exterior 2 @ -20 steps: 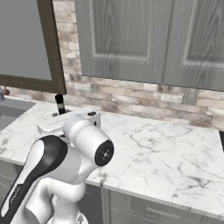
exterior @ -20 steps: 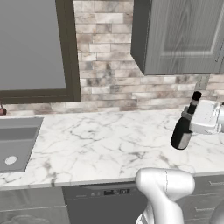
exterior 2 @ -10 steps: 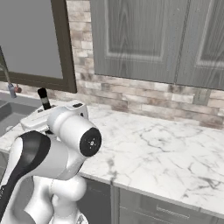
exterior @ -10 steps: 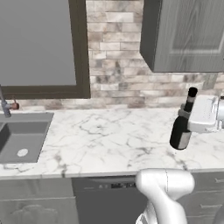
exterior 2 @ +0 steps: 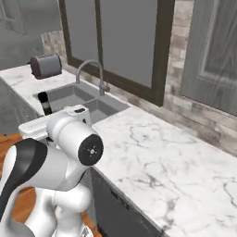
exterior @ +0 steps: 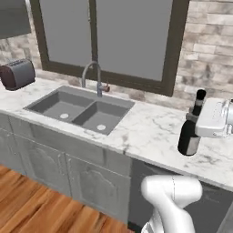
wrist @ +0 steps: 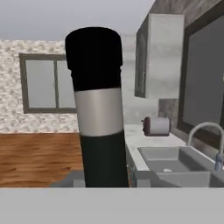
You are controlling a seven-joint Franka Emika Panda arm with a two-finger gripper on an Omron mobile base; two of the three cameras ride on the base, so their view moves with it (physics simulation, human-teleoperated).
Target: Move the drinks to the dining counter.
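Observation:
A tall black wine bottle [exterior: 188, 135], one of the drinks, hangs upright just in front of the marble sink counter [exterior: 146, 131] at the right. My gripper [exterior: 198, 122] is shut on its upper body from the right side. In the hand view the bottle's black cap and silver-banded neck [wrist: 98, 109] rise close in front of the camera. The bottle's cap [exterior 2: 44, 99] also pokes up behind my white arm in the right base view. The dining counter is out of view.
A double grey sink [exterior: 83, 109] with a curved faucet [exterior: 93, 75] lies left of the bottle, below a dark-framed window [exterior: 111, 36]. At the counter's far left stands a toaster [exterior: 17, 74]. Grey cabinet fronts [exterior: 68, 175] and wood floor [exterior: 36, 211] are below.
The whole picture has shifted because the base has moved: the sink has slid to the middle, and the toaster and floor have come into view. The bottle stays in my gripper.

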